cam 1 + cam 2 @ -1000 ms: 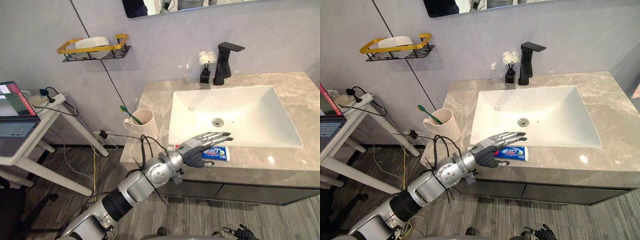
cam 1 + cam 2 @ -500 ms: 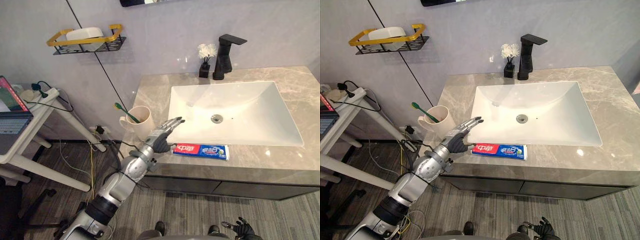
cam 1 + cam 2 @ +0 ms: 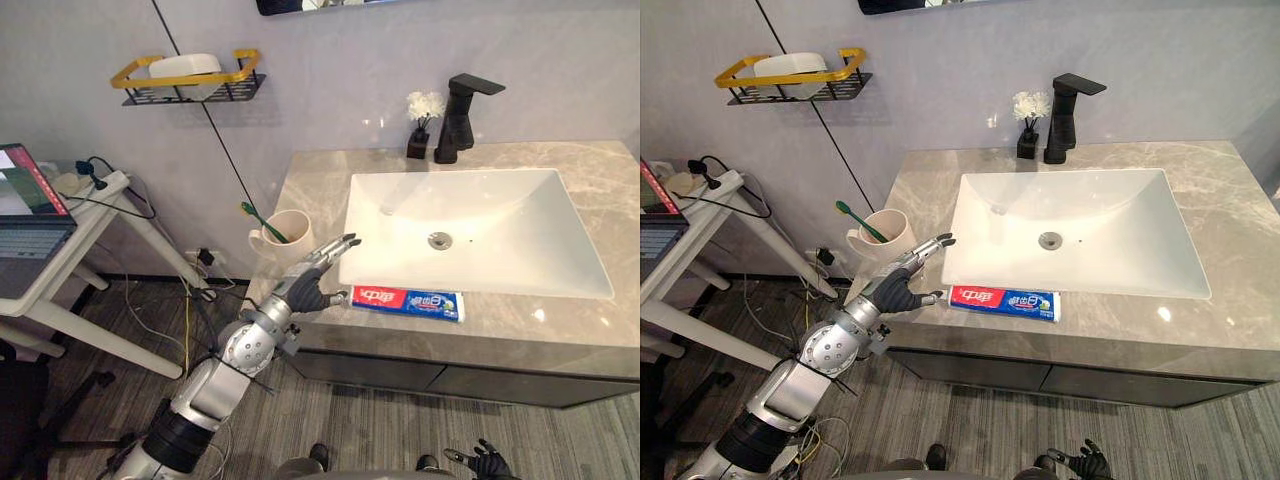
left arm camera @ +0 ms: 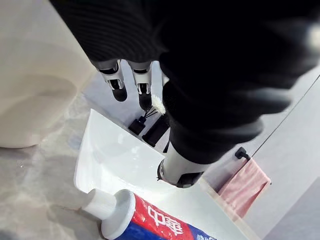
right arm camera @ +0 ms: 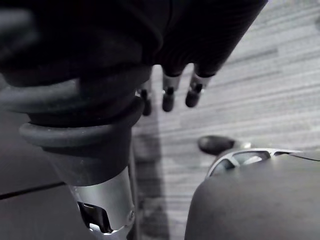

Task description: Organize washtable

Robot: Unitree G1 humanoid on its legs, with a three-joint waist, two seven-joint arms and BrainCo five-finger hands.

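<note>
On counter's front edge (image 3: 520, 328), toothpaste tube (image 3: 408, 301) lay at 3 o'clock of left hand (image 3: 303, 288) — cap beside thumb, fingers straight, holding nothing.

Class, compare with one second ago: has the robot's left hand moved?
Yes. The left hand has drawn leftward off the toothpaste tube, along the sink's front edge, toward the cup.

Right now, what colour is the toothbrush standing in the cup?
Green; the toothbrush leans in the beige cup, clearest in the right eye view.
</note>
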